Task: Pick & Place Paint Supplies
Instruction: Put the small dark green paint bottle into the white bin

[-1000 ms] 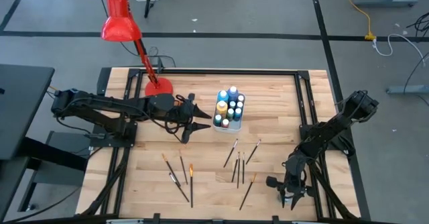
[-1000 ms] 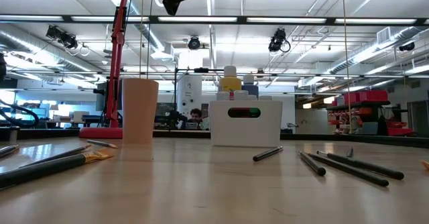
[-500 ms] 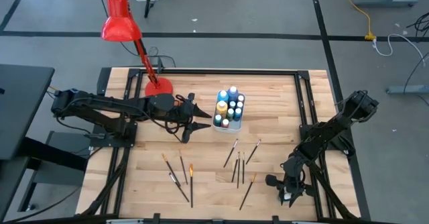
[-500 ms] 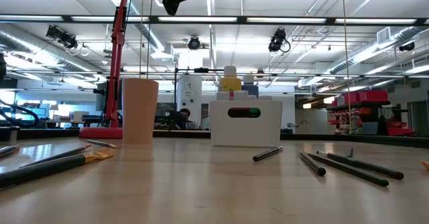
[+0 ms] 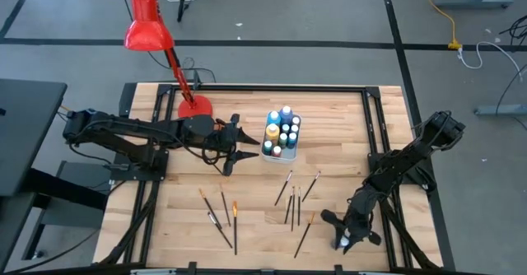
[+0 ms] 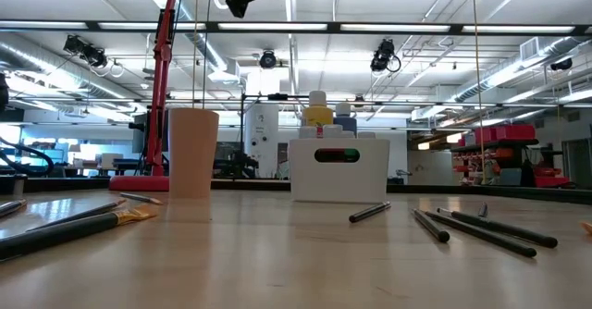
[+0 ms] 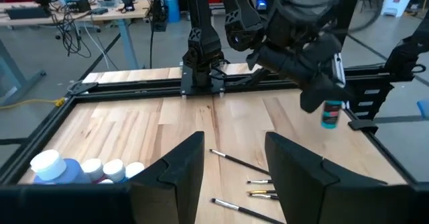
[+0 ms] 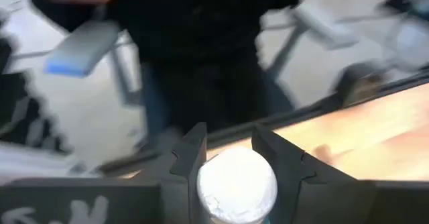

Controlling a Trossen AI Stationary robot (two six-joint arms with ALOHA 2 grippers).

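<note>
A white box (image 5: 280, 153) holds several white-capped paint bottles (image 5: 282, 130) at the table's middle; their caps also show in the left wrist view (image 7: 48, 163). Several thin brushes (image 5: 294, 201) lie flat on the wood near the box, and others lie further left (image 5: 221, 218). My left gripper (image 5: 237, 143) hangs open in the air just left of the box, its fingers partly apart (image 7: 231, 163). My right gripper (image 5: 344, 235) is near the table's near right corner, shut on a teal bottle (image 7: 330, 114) with a white cap (image 8: 236, 182). My right gripper pinches the teal bottle between its two fingers (image 8: 193, 158) at the top, by the white cap (image 8: 236, 182). It comes at the bottle from the side. The bottle's teal body (image 7: 330, 117) hangs upright below the fingers, lifted clear of the table.
A red desk lamp (image 5: 150, 24) stands on its base (image 5: 195, 107) at the far left. A tan cup (image 6: 192, 152) stands left of the white box (image 6: 339, 166). Black rails (image 5: 375, 127) border the table. Bare wood lies between the brush groups.
My right gripper has moved a little toward the table's left and turned about, carrying the bottle with it.
</note>
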